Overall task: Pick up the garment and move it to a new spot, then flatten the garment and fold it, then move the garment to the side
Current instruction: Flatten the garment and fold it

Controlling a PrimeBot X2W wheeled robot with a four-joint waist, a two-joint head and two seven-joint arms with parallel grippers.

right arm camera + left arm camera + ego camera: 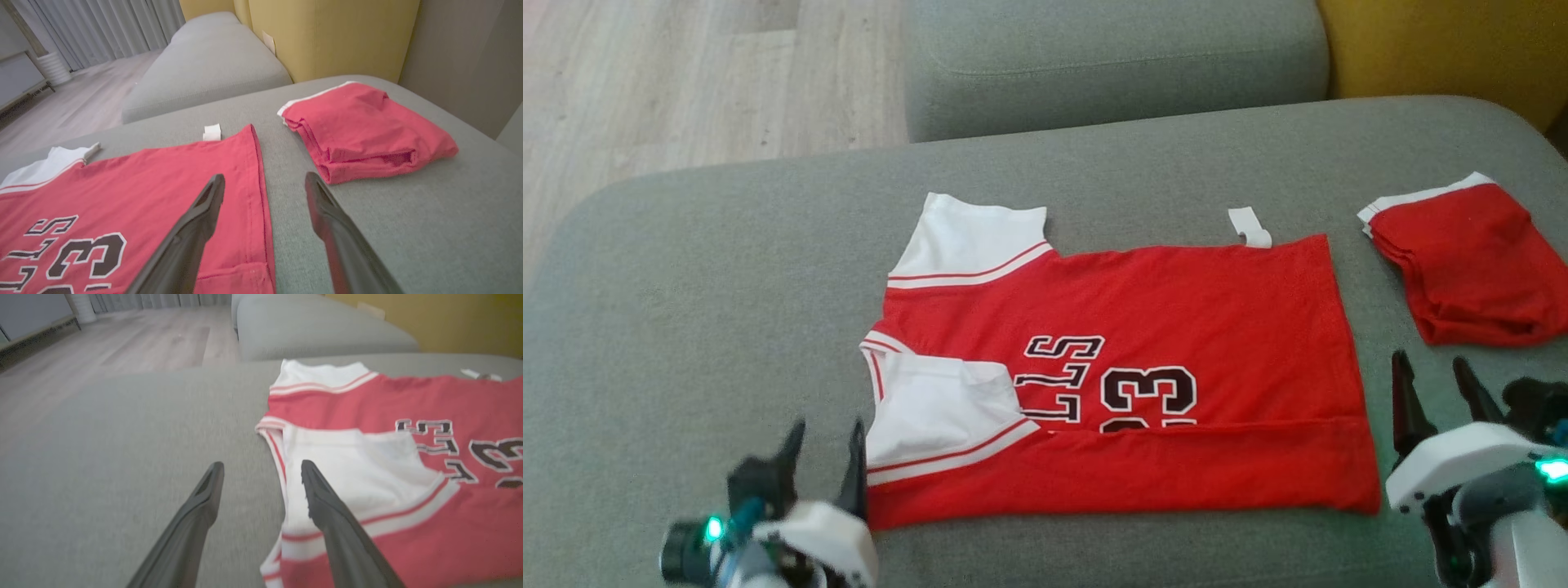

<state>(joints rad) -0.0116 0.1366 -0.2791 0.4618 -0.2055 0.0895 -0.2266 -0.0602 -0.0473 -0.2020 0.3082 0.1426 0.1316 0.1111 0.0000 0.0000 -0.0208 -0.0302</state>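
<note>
The red jersey (1176,310) lies spread flat on the grey cushion (686,327) with its printed side up. Its near long edge is folded up over the body. That flap hides the lower part of the dark numerals, so they cannot be read whole. The near white sleeve (939,408) is turned in over the front and covers the start of the lettering; the far sleeve (972,237) sticks out flat. A small white tag (1250,227) pokes out from the jersey's far edge.

The left gripper (827,429) sits just beside the jersey's collar end, fingers apart and holding nothing. In the left wrist view one finger overlaps the white sleeve, but that view is blurred and contact cannot be judged. The right gripper (1429,363) is just beside the jersey's hem end, fingers likewise apart and empty; its wrist view shows the hem edge between them.

Beyond the hem lies a folded red garment (1470,261), clear of the jersey and cut off by the head view's edge.
</note>
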